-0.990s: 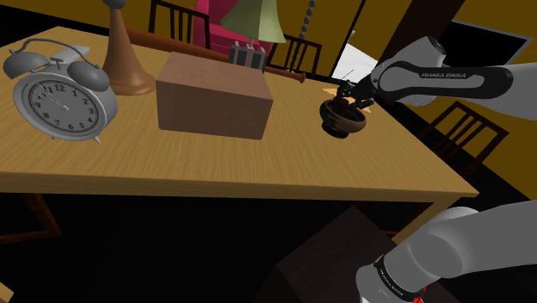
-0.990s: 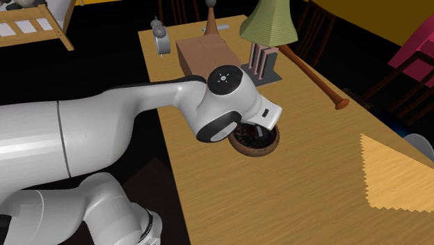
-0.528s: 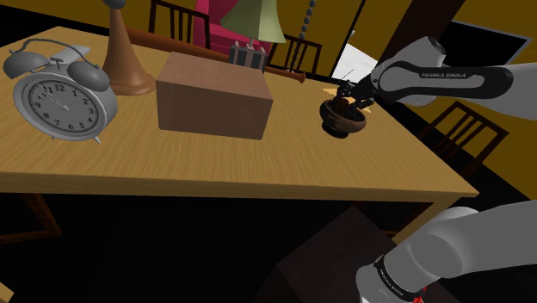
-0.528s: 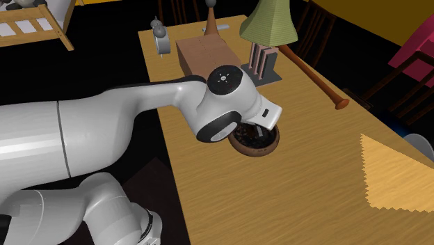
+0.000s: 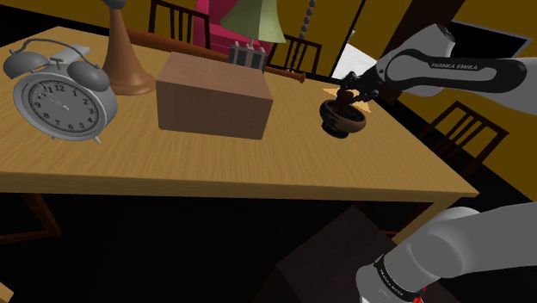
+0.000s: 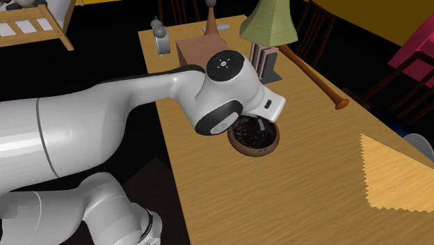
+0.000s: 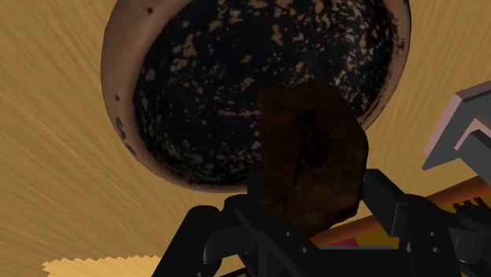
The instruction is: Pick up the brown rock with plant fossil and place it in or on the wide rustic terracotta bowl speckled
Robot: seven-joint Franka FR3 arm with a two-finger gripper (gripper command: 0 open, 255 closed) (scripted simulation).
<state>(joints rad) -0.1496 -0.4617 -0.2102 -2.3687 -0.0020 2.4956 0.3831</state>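
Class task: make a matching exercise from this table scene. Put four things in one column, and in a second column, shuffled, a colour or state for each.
Column 1
1. alarm clock
2. lampshade
3. rock
4. bowl

Column 2
A. green
B. clasped between the fingers of the hand
C. grey
D. dark and speckled inside

Pairs: 1-C, 2-A, 3-B, 4-D

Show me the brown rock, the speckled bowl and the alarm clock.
brown rock (image 7: pixel 311 157): wrist view, its front face.
speckled bowl (image 7: pixel 201 86): wrist view, dark inner wall.
alarm clock (image 5: pixel 62 103): shoulder view, its dial.
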